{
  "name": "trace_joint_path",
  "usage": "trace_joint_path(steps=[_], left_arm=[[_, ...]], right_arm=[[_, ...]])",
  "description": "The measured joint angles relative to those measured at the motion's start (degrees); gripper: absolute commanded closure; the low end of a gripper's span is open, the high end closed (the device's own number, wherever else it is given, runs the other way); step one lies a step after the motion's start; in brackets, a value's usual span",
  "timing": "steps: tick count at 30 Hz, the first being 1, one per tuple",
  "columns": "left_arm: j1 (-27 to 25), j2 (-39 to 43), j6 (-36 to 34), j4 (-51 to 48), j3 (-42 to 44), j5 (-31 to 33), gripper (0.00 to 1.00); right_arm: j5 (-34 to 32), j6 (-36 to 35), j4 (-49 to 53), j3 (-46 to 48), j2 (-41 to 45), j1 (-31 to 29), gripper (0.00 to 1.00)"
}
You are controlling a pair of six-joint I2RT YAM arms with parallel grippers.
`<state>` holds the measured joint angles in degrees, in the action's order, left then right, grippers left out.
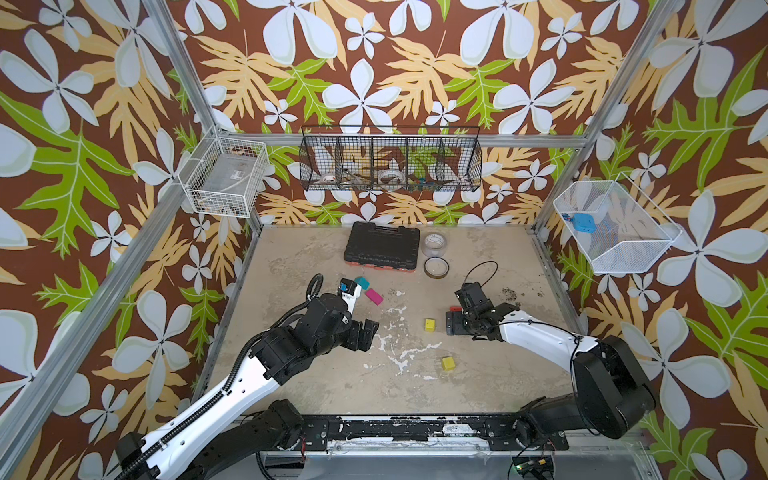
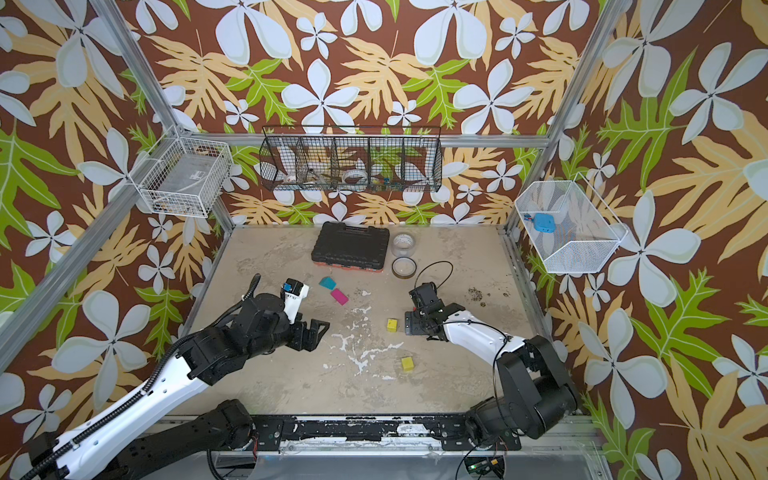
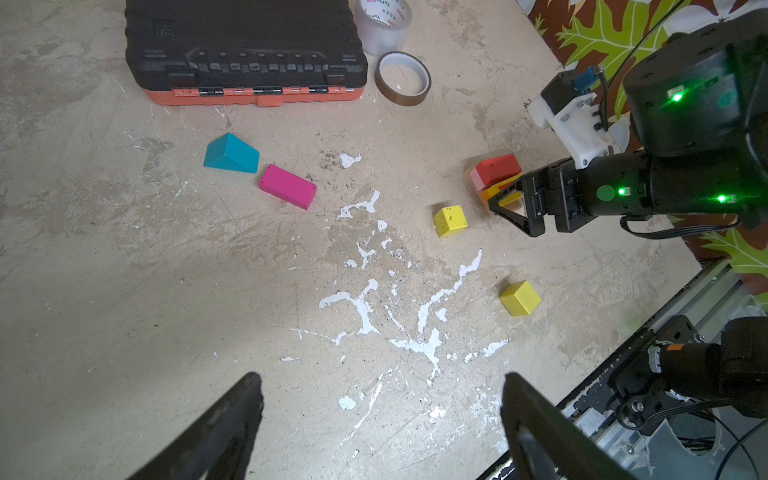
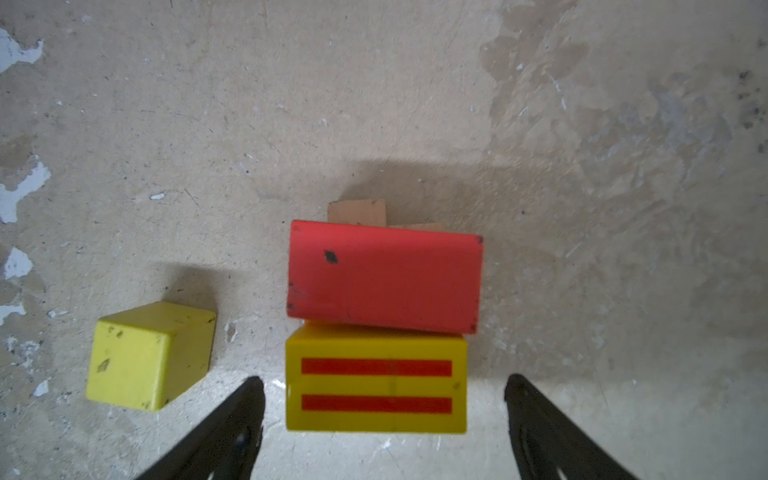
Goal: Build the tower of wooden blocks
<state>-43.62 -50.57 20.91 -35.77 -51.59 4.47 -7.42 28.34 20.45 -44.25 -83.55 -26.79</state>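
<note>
Standing right of centre on the table (image 1: 332, 386) in both top views, the tower (image 3: 492, 183) is a short stack, mostly hidden there beneath the right arm, with only a sliver of red showing at its edge. The right wrist view looks straight down on it. A red block (image 4: 384, 276) lies on top, a striped yellow brick (image 4: 376, 378) shows partly under it, and bits of plain wood (image 4: 357, 212) peek out past the red block's other edge. In the left wrist view a pink block (image 3: 477, 179) sits under the red, with orange and yellow lower down. The right gripper (image 4: 384, 386) hangs over the stack with its jaws spread wide. One finger stands on each side of the striped brick and clear of it, and the gripper holds nothing.

Just beside the tower, toward the middle of the frame, rests a yellow cube (image 1: 429, 324). A second yellow cube (image 1: 448, 363) lies lower in the frame, nearer the front rail. Left of centre, a teal wedge (image 1: 362, 282) and a magenta brick (image 1: 374, 296) lie close together, well apart from the stack. The left gripper (image 3: 380, 380) hovers just below these two — jaws wide, empty. At the upper middle of the table sits a black tool case (image 1: 382, 248), with a clear tape roll (image 1: 435, 244) and a brown tape roll (image 1: 436, 267) just to its right.
</note>
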Motion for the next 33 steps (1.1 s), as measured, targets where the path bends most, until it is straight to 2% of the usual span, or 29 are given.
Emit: trace_joint_path(steps=[3, 8, 22, 29, 33], left_arm=[[0.0, 0.0, 0.0, 0.0, 0.0, 0.0, 0.09], [0.0, 0.1, 0.0, 0.0, 0.0, 0.0, 0.09], [0.0, 0.2, 0.0, 0.0, 0.0, 0.0, 0.09], [0.0, 0.3, 0.0, 0.0, 0.0, 0.0, 0.09], [0.0, 0.3, 0.0, 0.0, 0.0, 0.0, 0.09]], right_arm=[[0.0, 0.1, -0.4, 0.0, -1.1, 0.0, 0.21], [-0.1, 0.2, -0.8, 0.0, -1.9, 0.0, 0.26], [-0.5, 0.2, -1.0, 0.0, -2.6, 0.5, 0.29], [0.1, 0.1, -1.2, -0.1, -1.5, 0.6, 0.06], [0.1, 0.1, -1.1, -1.9, -1.3, 0.6, 0.04]])
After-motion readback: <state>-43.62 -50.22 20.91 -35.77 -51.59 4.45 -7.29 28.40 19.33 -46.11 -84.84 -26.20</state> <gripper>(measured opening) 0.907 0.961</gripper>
